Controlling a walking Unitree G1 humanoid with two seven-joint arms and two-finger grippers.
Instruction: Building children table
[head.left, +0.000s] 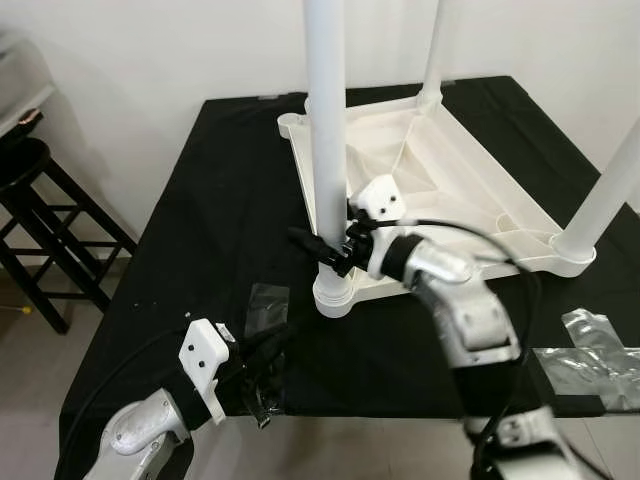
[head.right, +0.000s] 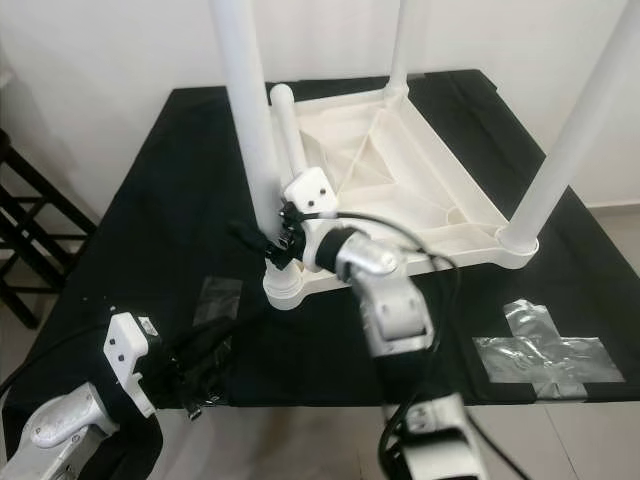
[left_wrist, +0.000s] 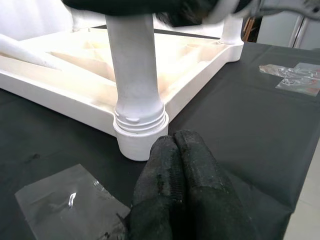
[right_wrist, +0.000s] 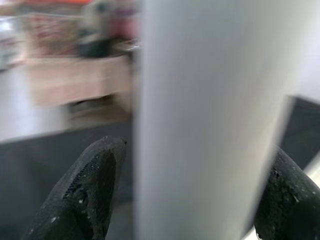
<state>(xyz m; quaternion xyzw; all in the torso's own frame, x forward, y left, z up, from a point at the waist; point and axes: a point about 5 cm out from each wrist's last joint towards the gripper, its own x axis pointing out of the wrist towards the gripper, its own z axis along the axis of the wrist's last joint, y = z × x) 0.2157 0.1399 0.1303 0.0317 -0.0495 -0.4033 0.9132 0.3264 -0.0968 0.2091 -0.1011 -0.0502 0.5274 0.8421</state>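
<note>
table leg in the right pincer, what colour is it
White; the table leg shows best in the left eye view.

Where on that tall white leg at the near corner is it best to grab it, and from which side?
Low on the round shaft of the near leg, just above its threaded socket, coming from the side, probably. The leg stands upright, so fingers fit either side of it, as the right gripper does now.

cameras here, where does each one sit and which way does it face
Left eye: on the head, looking down at the upturned white table; both arms show.
Right eye: same scene; right gripper around the near leg.
Left wrist: low, along shut fingers toward that leg's socket.
Right wrist: fingers straddling the leg.
All share that leg.
</note>
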